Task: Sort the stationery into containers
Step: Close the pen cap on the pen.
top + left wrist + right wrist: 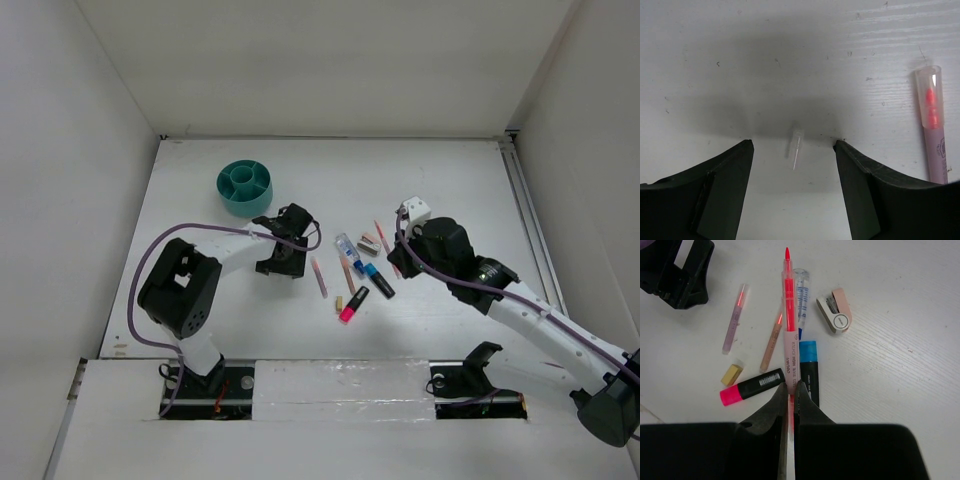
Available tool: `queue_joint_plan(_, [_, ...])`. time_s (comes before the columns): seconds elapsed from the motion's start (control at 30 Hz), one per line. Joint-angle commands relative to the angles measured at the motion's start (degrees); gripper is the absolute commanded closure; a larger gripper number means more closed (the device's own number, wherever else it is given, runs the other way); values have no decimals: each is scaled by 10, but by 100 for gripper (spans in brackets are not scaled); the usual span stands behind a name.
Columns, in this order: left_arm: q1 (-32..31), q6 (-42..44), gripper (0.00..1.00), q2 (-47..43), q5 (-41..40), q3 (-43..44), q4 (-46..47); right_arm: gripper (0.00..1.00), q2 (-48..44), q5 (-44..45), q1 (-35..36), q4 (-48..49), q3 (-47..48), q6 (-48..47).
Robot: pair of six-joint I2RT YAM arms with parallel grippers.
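Showing, from above, the left jaws low at the bench (450, 180) just beside a pink pen (318, 277), with the teal tub (245, 187) beyond them; the right jaws, well to their right, hold a second pen (382, 235). Left wrist: jaws parted, gripping nothing; a small clear piece (796, 145) lies between them untouched, the pink pen (934, 130) outside the right-hand finger. Right wrist: jaws clamped on the red-tipped second pen (789, 330), a highlighter (752, 387) just to their left, a marker (808, 371) just to their right.
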Motion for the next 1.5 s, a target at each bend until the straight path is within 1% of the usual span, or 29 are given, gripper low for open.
queue_joint_plan(0.0, [0, -10, 38, -3, -28, 12, -22, 100, -2, -3, 9, 21, 19, -5])
queue_joint_plan(0.2, [0, -10, 38, 10, -13, 1, -22, 100, -2, 2, 9, 16, 24, -5])
queue_joint_plan(0.3, [0, -10, 44, 10, -7, 1, -22, 100, -2, 2, 9, 16, 18, -5])
queue_joint_plan(0.43, [0, -5, 58, 10, 3, 1, -17, 100, -2, 2, 9, 16, 18, -5])
queue_joint_plan(0.5, [0, -5, 61, 10, 8, -4, -17, 100, -7, 7, 9, 16, 18, -5])
queue_joint_plan(0.63, [0, -5, 61, 10, 14, -4, -17, 100, -7, 7, 9, 16, 18, -5])
queue_joint_plan(0.67, [0, -5, 63, 15, 14, -4, -17, 100, -7, 7, 9, 16, 18, -5])
queue_joint_plan(0.73, [0, -5, 71, 15, 19, -4, -17, 100, -7, 7, 9, 16, 18, -5])
queue_joint_plan(0.9, [0, -5, 77, 29, 19, -4, -17, 100, -7, 7, 9, 16, 18, -5])
queue_joint_plan(0.97, [0, -5, 82, 35, 19, -4, -17, 100, -7, 7, 9, 16, 18, -5])
queue_joint_plan(1.0, [0, -5, 86, 42, 19, -4, -17, 100, -7, 7, 9, 16, 18, -5])
queue_joint_plan(1.03, [0, -5, 95, 42, 25, -4, -17, 100, -13, 7, 9, 16, 18, -5])
queue_joint_plan(1.07, [0, -5, 100, 54, 33, -4, -17, 100, -13, 7, 9, 16, 18, -5])
queue_joint_plan(1.27, [0, -5, 100, 66, 44, -4, -17, 100, -18, 7, 9, 16, 12, -5])
queue_joint_plan(1.37, [0, -5, 100, 43, 44, 9, -17, 100, -11, 2, 9, 32, 7, -5])
queue_joint_plan(1.4, [6, -5, 100, 34, 54, 14, -17, 100, 2, -3, 9, 51, 1, -5])
queue_joint_plan(1.47, [25, -5, 100, 1, 88, 42, -10, 100, 15, -42, 9, 84, -14, -5])
